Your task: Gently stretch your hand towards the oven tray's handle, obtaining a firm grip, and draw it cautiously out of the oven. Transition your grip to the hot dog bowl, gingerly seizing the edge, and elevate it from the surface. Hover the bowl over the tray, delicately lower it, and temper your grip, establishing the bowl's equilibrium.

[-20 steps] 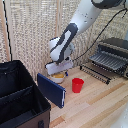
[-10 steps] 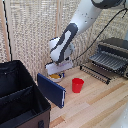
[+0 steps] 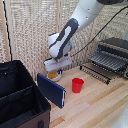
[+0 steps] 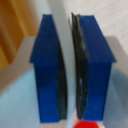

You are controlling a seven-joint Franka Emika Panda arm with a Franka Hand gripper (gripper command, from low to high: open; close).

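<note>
Exterior view, gripper (image 3: 55,70) over hot dog bowl (image 3: 54,75)

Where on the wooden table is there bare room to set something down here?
Bare wood lies between the red cup and the pulled-out dark wire oven tray, and nearer the camera. It is crowded around the small white bowl, blue flat panel and gripper.
</note>
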